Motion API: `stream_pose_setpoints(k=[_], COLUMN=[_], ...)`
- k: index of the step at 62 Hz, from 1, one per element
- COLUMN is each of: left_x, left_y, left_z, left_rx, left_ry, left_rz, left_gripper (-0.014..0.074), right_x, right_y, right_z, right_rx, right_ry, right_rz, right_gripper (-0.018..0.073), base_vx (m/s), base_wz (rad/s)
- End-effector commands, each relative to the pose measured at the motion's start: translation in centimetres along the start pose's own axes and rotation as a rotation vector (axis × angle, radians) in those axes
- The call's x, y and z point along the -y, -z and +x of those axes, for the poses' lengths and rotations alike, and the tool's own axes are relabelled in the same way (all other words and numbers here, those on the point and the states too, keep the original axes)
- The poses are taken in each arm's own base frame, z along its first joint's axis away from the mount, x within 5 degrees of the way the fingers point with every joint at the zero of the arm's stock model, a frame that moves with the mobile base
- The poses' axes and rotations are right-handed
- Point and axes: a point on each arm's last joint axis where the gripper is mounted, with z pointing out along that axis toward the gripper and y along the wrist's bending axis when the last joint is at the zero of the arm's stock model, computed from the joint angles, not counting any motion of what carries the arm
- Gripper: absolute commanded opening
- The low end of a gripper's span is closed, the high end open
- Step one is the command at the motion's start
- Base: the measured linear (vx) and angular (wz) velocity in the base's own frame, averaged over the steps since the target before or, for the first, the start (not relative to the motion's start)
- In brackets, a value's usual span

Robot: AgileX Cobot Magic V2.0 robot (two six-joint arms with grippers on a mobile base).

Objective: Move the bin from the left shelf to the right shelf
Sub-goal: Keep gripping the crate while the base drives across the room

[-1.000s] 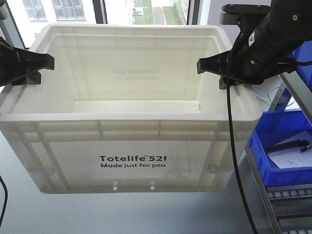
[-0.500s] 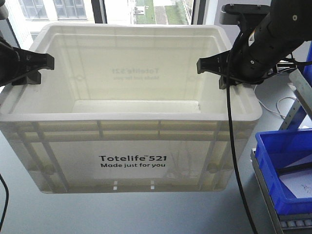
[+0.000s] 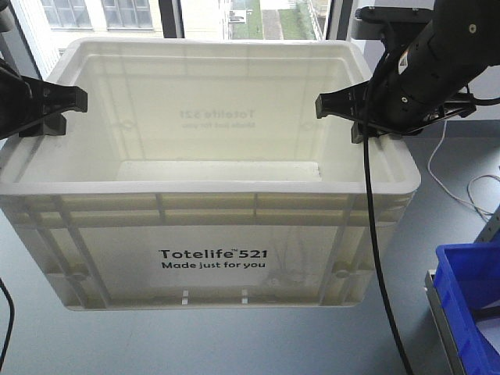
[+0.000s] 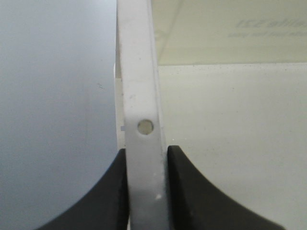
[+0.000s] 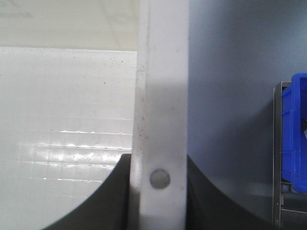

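L arm (image 3: pixel 12 105): enters front view at left edge, black, reaching inward.
L gripper (image 3: pixel 61 111): I read it clamped on the bin (image 3: pixel 211 258) rim; wrist cam shows fingers (image 4: pixel 103 196) pressing both faces of the wall.
R arm (image 3: pixel 437 55): comes down from upper right, angled inward.
R gripper (image 3: pixel 344 117): clamped on opp. rim, one finger inside, one outside; approx same height as L.

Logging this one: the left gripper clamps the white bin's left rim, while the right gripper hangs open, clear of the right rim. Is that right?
No. The right gripper is also shut on the bin: the right wrist view shows its fingers pressing both sides of the right rim. The left gripper clamps the left rim, as stated.
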Motion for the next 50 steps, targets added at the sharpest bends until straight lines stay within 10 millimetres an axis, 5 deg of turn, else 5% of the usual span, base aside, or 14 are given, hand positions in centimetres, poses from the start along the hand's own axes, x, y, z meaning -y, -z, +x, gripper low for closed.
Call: stream_pose_setpoints(k=[1,50], left_x=[0.11,0.11], left_y=[2.59,2.59], left_z=[-1.52,-1.52], left_rx=[0.172,0.172], left_ry=[-0.03,-0.03], left_rz=[0.011,0.011], left_gripper=[-0.0006,-0.0006], right_x=[0.72,0.72], right_y=[3.17,3.17], right_z=[-1.47,-1.47], right_rx=[0.187,0.187], right_ry=[0.02,0.02], right_rz=[0.007,0.007], right_gripper=[0.0022,0.0022], base_vx=[0.21,0.18], base_wz=[0.12,0.3])
